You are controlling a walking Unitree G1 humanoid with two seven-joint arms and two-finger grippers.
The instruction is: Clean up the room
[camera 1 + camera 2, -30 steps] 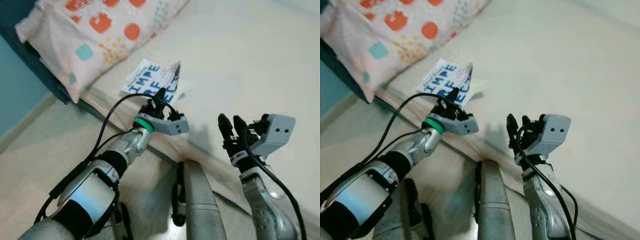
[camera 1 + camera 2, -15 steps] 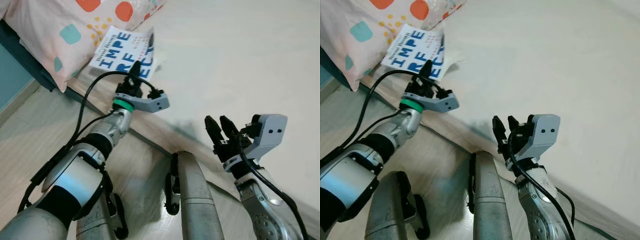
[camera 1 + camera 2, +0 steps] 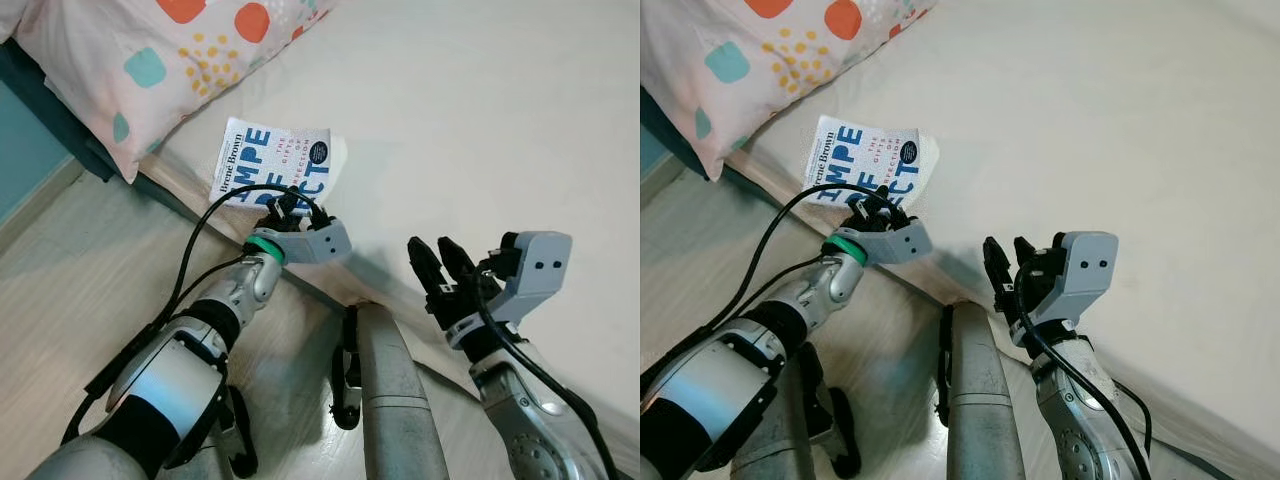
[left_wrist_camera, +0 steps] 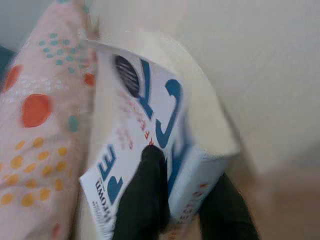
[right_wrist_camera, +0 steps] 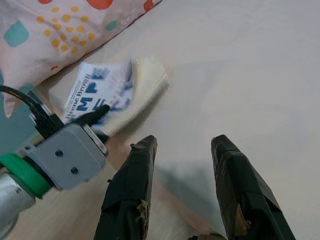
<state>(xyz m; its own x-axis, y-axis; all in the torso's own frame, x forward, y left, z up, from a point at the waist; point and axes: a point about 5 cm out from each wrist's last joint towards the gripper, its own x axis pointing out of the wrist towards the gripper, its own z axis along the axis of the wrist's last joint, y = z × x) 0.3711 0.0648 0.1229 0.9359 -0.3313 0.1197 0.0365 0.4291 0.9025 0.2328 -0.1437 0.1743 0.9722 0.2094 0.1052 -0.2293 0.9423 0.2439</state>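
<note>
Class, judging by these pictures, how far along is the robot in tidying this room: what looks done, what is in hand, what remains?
Done: nothing visibly put away yet. In hand: the left gripper has its jaws closed on the near edge of the book, which lies on the bed beside the patterned pillow. The right gripper hovers open, holding nothing. Left: lifting the book off the bed and putting it away.

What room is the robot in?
Most likely a bedroom. There's a bed with a cream sheet, a spotted pillow at its head, and a book on the bed's edge, held by the left gripper.
</note>
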